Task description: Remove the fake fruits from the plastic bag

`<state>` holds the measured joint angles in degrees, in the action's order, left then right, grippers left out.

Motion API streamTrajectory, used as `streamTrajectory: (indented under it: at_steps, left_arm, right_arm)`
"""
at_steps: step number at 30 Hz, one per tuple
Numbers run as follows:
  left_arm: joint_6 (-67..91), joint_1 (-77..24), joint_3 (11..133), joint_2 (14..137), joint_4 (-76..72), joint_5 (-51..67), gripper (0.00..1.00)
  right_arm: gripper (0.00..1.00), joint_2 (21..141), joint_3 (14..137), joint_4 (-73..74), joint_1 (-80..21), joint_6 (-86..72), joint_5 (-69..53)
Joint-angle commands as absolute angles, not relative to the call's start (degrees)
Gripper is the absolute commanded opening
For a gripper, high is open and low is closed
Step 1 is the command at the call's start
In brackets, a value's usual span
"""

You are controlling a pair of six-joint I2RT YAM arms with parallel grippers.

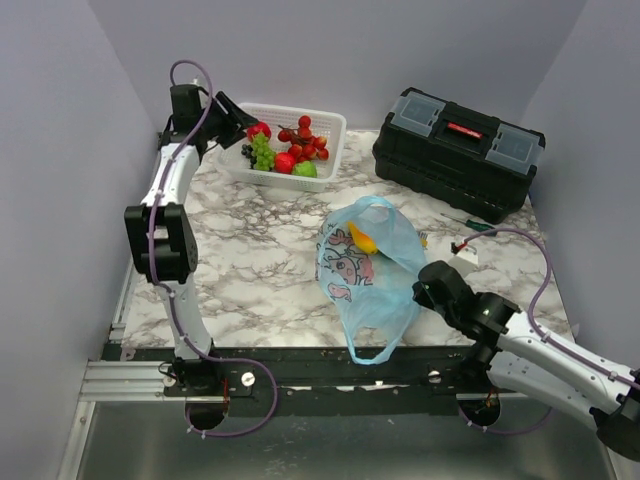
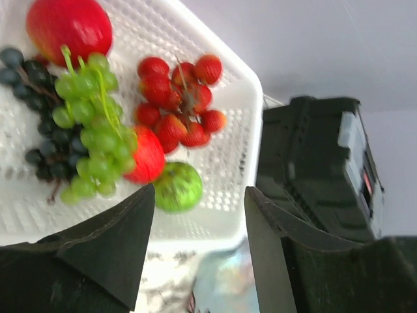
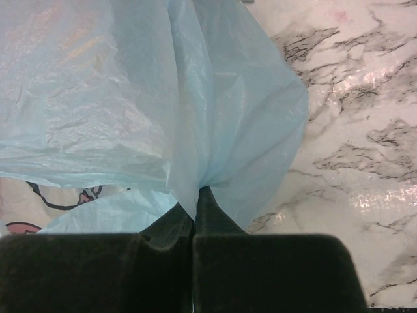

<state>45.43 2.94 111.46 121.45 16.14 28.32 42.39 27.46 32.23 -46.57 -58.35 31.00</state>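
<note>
The plastic bag (image 1: pixel 372 285) lies slumped on the marble table (image 1: pixel 250 270) right of centre, its mouth toward the far side and a loop handle trailing to the near edge. A yellow-orange piece (image 1: pixel 363 240) shows inside its opening. The right gripper (image 3: pixel 194 202) is at the bag's right side, near the table's front. Its jaws are pressed together on a pinched fold of the thin blue film, which fans out above the fingertips in the right wrist view. The other fake fruits lie well apart from the bag, in a white lattice basket (image 2: pixel 251 98) at the far left of the table: a red apple (image 2: pixel 68 26), a green grape bunch (image 2: pixel 91 124) draped over dark grapes (image 2: pixel 39 124), a cluster of red berries (image 2: pixel 179 98), another red fruit (image 2: pixel 148 156) and a light-green round fruit (image 2: pixel 177 187) beside it. The left gripper (image 1: pixel 238 124) hangs over the basket's left end with its jaws parted and nothing between them; the fruits lie below, untouched by its fingers. A black toolbox (image 1: pixel 460 150) stands at the far right, a screwdriver (image 1: pixel 480 225) just in front of it.
</note>
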Motion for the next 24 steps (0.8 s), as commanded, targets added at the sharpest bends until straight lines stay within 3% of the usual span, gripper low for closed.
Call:
streamTrajectory:
  at_steps: [1, 4, 16, 21, 24]
  left_arm:
    - [51.1, 1.6, 94.8, 105.9, 7.8, 34.7, 0.57]
    - [52.1, -2.2, 84.4, 96.8, 3.5, 35.9, 0.57]
    - [37.3, -11.2, 59.1, 73.0, 9.0, 44.3, 0.58]
    - [28.5, -13.6, 52.9, 62.6, 12.2, 44.0, 0.59]
    - [26.3, -13.7, 48.8, 57.2, 10.0, 46.1, 0.60]
  right_arm:
    - [0.01, 43.6, 27.9, 30.9, -46.8, -56.7, 30.7]
    - [0.01, 45.1, 28.4, 30.6, -46.9, -56.0, 29.9]
    - [0.01, 48.1, 31.7, 23.7, -46.8, -50.4, 25.5]
    - [0.01, 55.4, 31.2, 6.0, -46.8, -41.1, 5.6]
    - [0.01, 65.6, 31.8, -3.7, -46.9, -41.0, -6.6]
